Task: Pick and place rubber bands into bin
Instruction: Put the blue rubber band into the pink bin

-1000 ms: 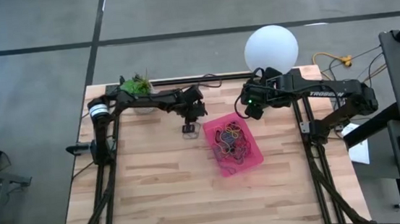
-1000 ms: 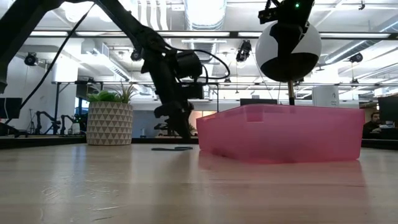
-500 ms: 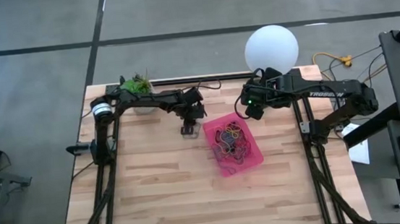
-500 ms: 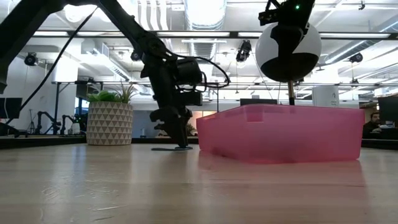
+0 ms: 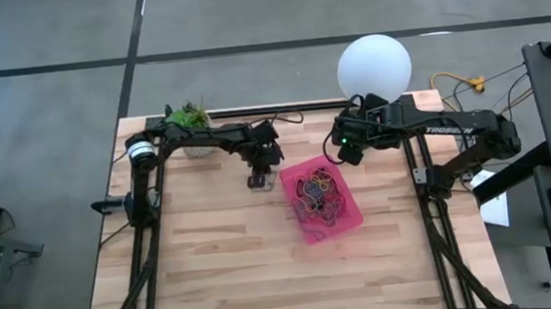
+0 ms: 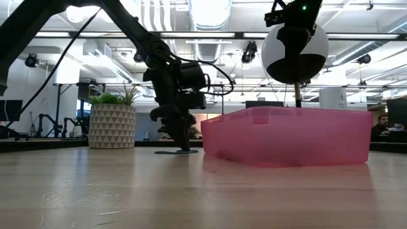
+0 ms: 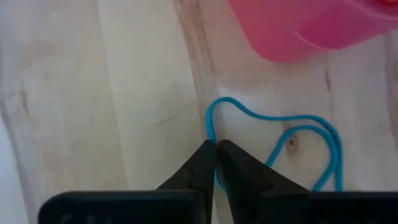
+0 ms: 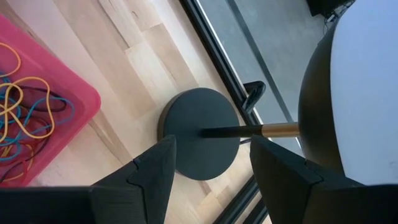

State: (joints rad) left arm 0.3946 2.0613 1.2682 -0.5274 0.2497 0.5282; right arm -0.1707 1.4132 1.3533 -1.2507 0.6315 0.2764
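Note:
The pink bin (image 5: 321, 198) stands mid-table with several coloured rubber bands (image 5: 317, 191) piled inside; in the right wrist view they show as rubber bands (image 8: 25, 124) within the bin (image 8: 81, 99). A blue rubber band (image 7: 292, 127) lies flat on the wood beside the bin's corner (image 7: 311, 25). My left gripper (image 5: 257, 181) reaches down to the table there, shut on that band (image 7: 216, 144). My right gripper (image 5: 347, 148) hangs open above the table's far side, right of the bin, with nothing between its fingers (image 8: 211, 155). My left gripper pinches a single strand of the blue band at one bend of its loop (image 7: 211, 132) between its two fingertips. The fingers come steeply from above, pointing down at the table (image 6: 184, 147). The band lies slack and flat on the wood.
A white globe lamp (image 5: 374, 66) stands at the far edge; its black round base (image 8: 202, 132) is below my right gripper. A potted plant (image 5: 189, 122) stands at the far left corner. Bare wood stretches toward the near edge (image 5: 267, 285).
My left gripper has sunk from a little above the table down onto it, beside the bin's far left corner, tipping a little less steeply downward. The bin and my right gripper have kept still.

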